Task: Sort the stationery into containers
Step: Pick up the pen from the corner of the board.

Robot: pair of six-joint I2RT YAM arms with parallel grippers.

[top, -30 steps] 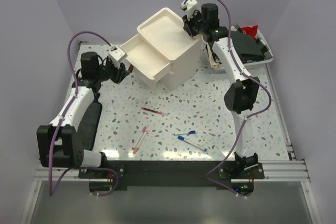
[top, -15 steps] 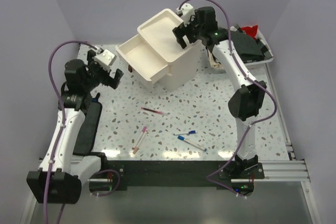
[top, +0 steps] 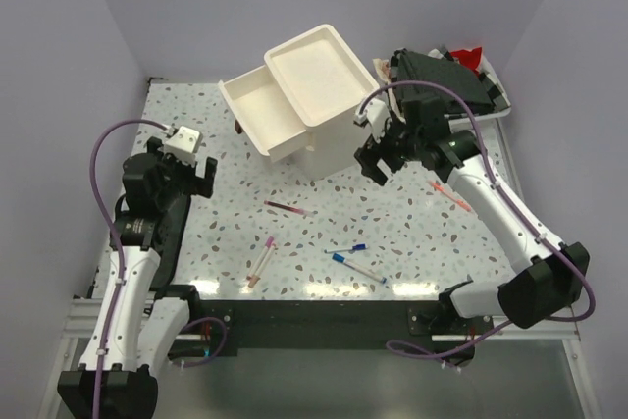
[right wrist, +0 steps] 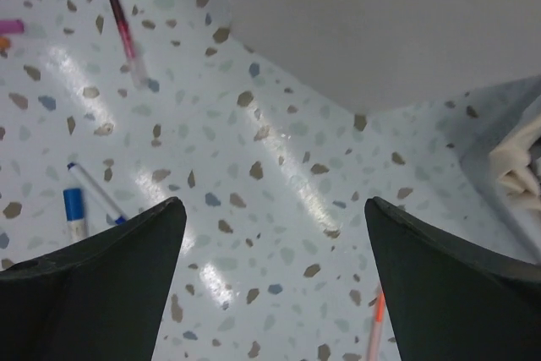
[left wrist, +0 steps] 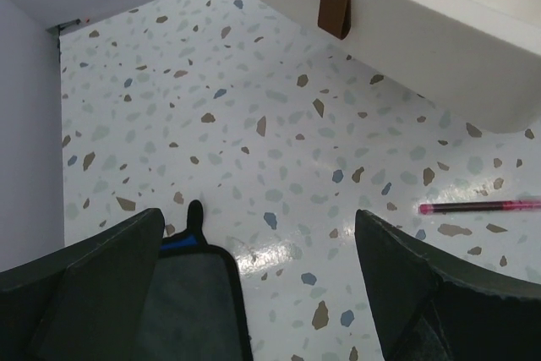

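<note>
One pen [left wrist: 482, 206] lies seemingly beyond left end effector [left wrist: 258, 219].

From my station I see a white table [top: 412, 233] speckled with brown, grey and blue flecks; a cream-white cabinet [top: 329, 144] with a brown handle [left wrist: 336, 8]; a maroon pen [top: 287, 208], a pink-and-white pen [top: 263, 260], an orange pen [right wrist: 375, 331], a white pen [top: 359, 271] capped blue; purple cables [top: 98, 144]
</note>
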